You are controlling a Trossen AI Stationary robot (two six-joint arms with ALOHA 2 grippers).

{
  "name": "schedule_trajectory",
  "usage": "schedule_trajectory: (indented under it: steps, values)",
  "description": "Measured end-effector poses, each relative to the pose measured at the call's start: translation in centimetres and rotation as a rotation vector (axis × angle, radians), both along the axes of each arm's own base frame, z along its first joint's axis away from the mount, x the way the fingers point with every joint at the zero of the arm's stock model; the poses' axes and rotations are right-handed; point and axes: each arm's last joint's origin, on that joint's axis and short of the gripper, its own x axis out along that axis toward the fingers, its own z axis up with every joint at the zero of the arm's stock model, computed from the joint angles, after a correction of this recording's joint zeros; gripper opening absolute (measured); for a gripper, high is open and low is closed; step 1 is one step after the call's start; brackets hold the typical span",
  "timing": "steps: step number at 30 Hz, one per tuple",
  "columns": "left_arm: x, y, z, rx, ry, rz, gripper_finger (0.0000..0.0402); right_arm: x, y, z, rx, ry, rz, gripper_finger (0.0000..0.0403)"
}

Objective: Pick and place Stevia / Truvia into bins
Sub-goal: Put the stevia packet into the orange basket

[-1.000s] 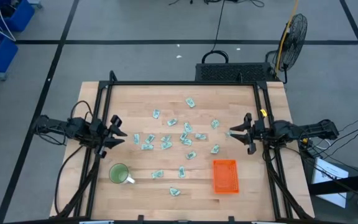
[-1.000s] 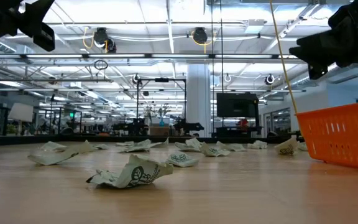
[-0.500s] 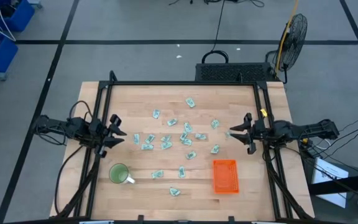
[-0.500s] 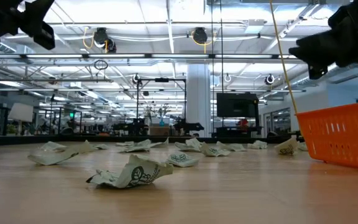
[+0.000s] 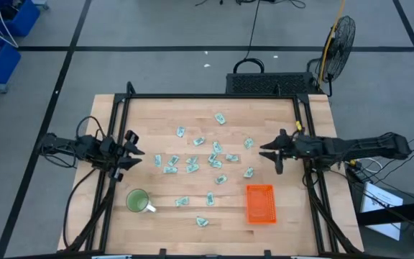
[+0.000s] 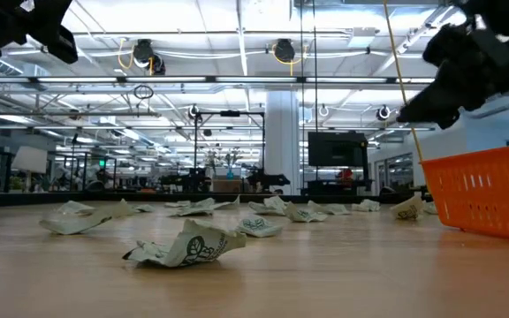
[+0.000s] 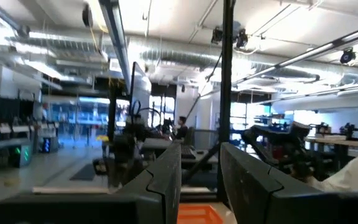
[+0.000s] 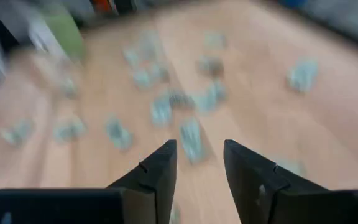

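Several pale green and white Stevia sachets lie scattered flat on the wooden table; the low view shows a crumpled one nearest. The orange bin rests on the table at the near right. My right gripper stands open above the table's right side, tipped down toward the sachets, touching nothing. My left gripper stands open and raised at the table's left edge, clear of every sachet; in its wrist view its gripper points up into the room.
A round green mug stands at the near left. A black frame borders the table's far and side edges. A few sachets lie between the bin and the mug, near the front edge.
My right gripper has reached out from the table's right edge toward the sachets in the middle and tipped its fingers downward, staying open. The sachets, the bin and my left gripper's place are unchanged.
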Motion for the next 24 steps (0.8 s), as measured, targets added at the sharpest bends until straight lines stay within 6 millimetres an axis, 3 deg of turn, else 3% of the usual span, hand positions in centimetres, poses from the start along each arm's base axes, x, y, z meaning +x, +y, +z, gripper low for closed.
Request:
schedule_trajectory:
  steps: [4, 8, 13, 17, 21, 24]
  values:
    - [0.0, 0.1, 0.0, 0.026, -0.006, 0.066, 0.0120, 0.6, -0.1, -0.3, 0.037, 0.254, -0.038, 0.0126]
    - [0.1, 0.2, -0.1, 0.007, 0.014, 0.067, 0.0120, 0.6, -0.3, -1.7, 0.047, 0.402, -0.114, 0.0126]
    - [0.2, 0.2, -0.2, -0.101, 0.046, 0.057, 0.0120, 0.8, -0.4, -1.9, 0.026, 0.413, -0.142, 0.0126]
    - [0.4, 0.5, -0.3, -0.176, 0.066, 0.153, 0.0120, 0.7, -0.4, -1.9, 0.053, 0.413, -0.196, 0.0126]
    - [0.6, 1.0, -0.5, -0.404, 0.102, 0.270, 0.0120, 0.3, -0.7, -2.0, 0.008, 0.427, -0.298, 0.0126]
    - [0.8, 1.0, 0.7, -0.390, 0.109, 0.280, 0.0120, 0.1, -0.8, -2.2, 0.031, 0.433, -0.359, 0.0126]
